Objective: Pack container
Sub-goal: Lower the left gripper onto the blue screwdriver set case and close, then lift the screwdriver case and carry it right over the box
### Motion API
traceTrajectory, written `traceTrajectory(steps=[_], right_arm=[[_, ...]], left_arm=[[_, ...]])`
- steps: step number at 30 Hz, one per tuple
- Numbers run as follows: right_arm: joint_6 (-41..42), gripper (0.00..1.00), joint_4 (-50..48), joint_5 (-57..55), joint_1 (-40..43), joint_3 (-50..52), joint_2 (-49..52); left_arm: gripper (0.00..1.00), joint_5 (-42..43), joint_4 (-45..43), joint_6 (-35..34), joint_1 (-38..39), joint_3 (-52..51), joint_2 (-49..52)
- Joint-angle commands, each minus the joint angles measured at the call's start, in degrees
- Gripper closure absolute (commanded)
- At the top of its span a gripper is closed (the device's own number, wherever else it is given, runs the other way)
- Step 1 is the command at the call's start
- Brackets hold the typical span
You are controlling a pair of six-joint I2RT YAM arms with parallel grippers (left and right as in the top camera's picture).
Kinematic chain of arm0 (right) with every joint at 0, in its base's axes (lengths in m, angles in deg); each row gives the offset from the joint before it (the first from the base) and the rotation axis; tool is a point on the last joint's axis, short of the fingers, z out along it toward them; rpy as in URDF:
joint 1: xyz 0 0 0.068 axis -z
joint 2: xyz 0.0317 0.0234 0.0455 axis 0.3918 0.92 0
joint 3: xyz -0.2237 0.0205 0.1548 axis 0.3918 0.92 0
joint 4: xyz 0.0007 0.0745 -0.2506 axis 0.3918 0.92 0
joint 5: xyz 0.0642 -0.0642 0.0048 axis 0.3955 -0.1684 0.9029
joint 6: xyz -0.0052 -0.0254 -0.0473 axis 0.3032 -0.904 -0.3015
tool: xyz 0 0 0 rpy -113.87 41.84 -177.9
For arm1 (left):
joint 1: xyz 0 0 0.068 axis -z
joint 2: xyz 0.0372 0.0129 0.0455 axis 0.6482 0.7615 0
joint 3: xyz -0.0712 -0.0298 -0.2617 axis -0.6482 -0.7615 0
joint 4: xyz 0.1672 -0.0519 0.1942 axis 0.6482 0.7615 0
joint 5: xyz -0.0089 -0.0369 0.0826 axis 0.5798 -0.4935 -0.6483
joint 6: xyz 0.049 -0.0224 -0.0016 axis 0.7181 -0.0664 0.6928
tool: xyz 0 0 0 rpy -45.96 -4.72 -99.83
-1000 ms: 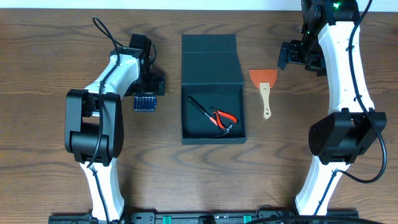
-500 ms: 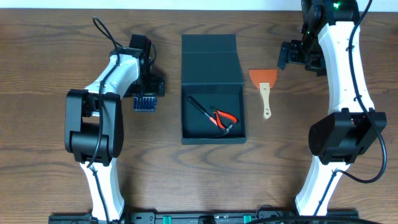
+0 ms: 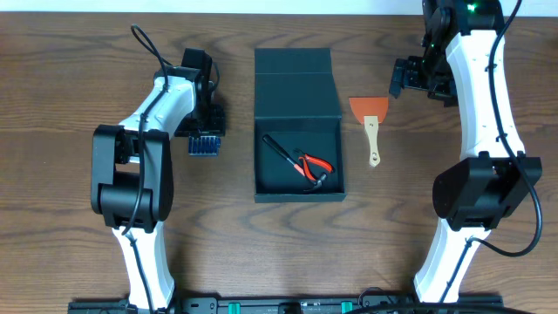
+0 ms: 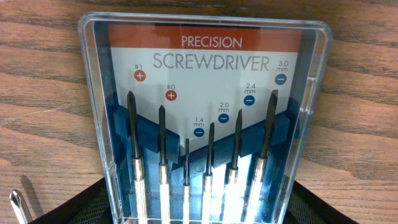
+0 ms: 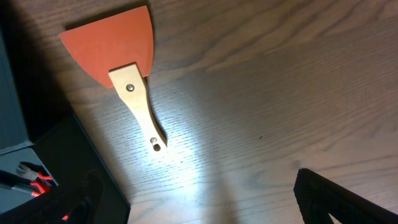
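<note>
The container [image 3: 299, 197], a dark teal-black box, lies open at the table's middle with its lid flap [image 3: 296, 83] folded back. Red-handled pliers [image 3: 310, 165] lie inside it. A small blue screwdriver case [image 3: 204, 144] lies left of the box. My left gripper [image 3: 207, 120] is closed on its far end. In the left wrist view the clear case [image 4: 205, 93] fills the frame, and the fingers of the left gripper [image 4: 199, 208] press on both its sides. My right gripper [image 3: 403, 78] is open and empty, above the table, right of an orange scraper [image 3: 370, 118].
In the right wrist view the scraper [image 5: 118, 56] with its wooden handle lies ahead of the open fingers of the right gripper [image 5: 205, 199]. The box corner [image 5: 68, 149] and the pliers [image 5: 31, 177] show at lower left. Bare wood lies right of the scraper.
My left gripper's fingers have drawn in onto the screwdriver case, which has shifted slightly. The right arm, the scraper and the box have not moved.
</note>
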Motion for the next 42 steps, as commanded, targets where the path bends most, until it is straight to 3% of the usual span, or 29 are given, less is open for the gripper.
traceTrajectory(steps=[1, 5, 11, 19, 29, 42], right_arm=[[-0.4, 0.01, 0.0, 0.0, 0.0, -0.9, -0.3], [-0.4, 0.01, 0.0, 0.0, 0.0, -0.9, -0.3], [-0.4, 0.01, 0.0, 0.0, 0.0, -0.9, -0.3], [-0.4, 0.01, 0.0, 0.0, 0.0, -0.9, -0.3], [-0.4, 0.01, 0.0, 0.0, 0.0, -0.9, -0.3], [-0.4, 0.01, 0.0, 0.0, 0.0, -0.9, -0.3]], left_arm=[[0.34, 0.6, 0.4, 0.3, -0.3, -0.1, 2.6], [0.43, 0.6, 1.1, 0.3, -0.3, -0.1, 2.6], [0.44, 0.6, 1.2, 0.3, -0.3, 0.0, 2.4], [0.56, 0.6, 1.4, 0.3, -0.3, 0.6, 1.0], [0.59, -0.3, 2.9, 0.4, -0.3, 4.1, -4.2], [0.59, 0.7, 3.6, 0.3, -0.1, 4.3, -19.9]])
